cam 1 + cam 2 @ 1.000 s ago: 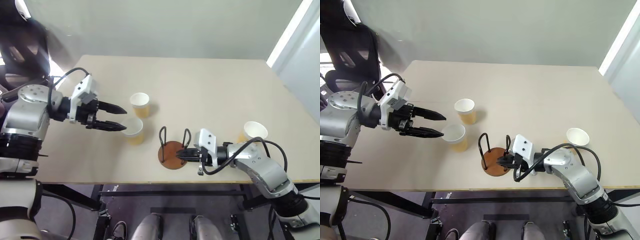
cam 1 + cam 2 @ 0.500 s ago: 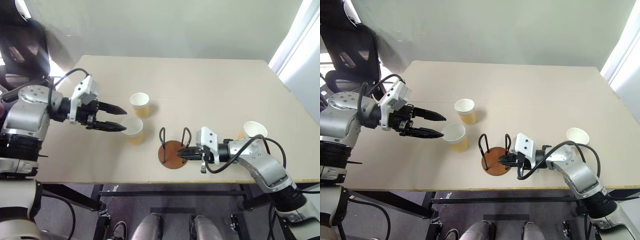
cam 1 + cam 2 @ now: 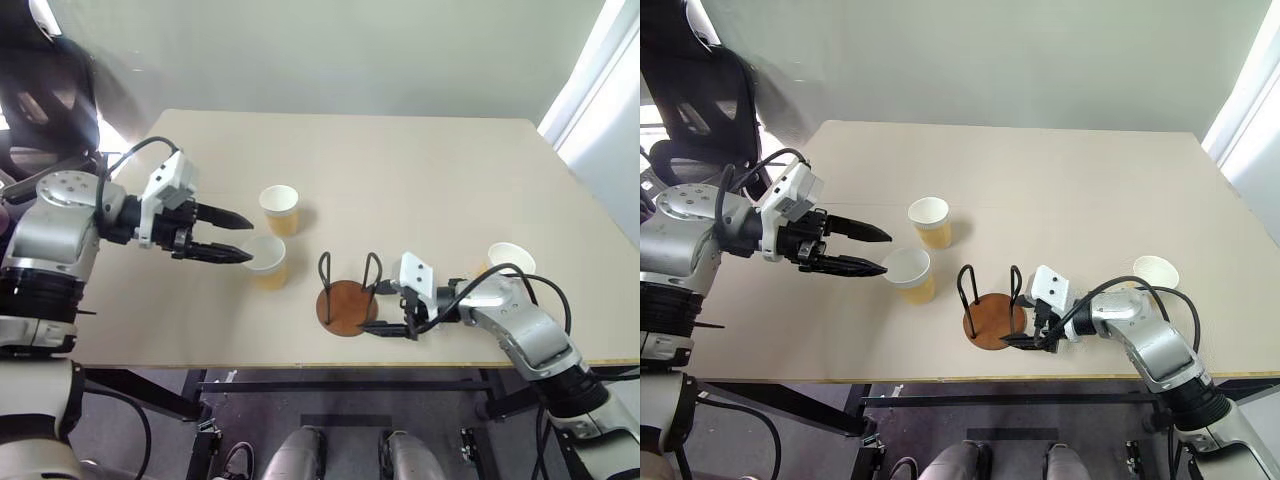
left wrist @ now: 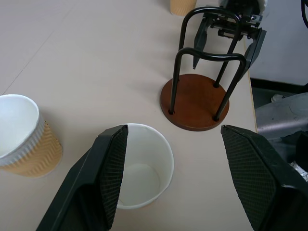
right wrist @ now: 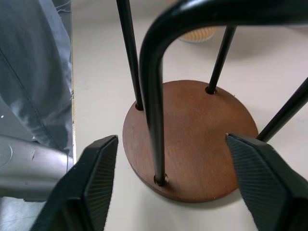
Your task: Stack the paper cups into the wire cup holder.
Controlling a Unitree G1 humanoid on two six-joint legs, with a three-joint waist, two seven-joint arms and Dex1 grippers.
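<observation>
Three paper cups stand upright on the pale wooden table (image 3: 420, 170), all alike, tan outside and white inside. Two sit close together left of centre: the farther cup (image 3: 280, 208) and the nearer cup (image 3: 265, 261), just beside each other but not touching. The third cup (image 3: 509, 262) stands well apart near the table's right edge. One wire cup holder (image 3: 346, 297) rests near the front edge, between the pair and the lone cup; its round reddish-brown base carries two black wire loops, and it holds no cup. The left gripper (image 3: 232, 234) hovers with its two black fingers spread wide, their tips well above the rim of the nearer cup, gripping nothing. The right gripper (image 3: 384, 309) lies low at the holder's right side, its fingers parted wide on either side of the base's edge, grasping nothing.
</observation>
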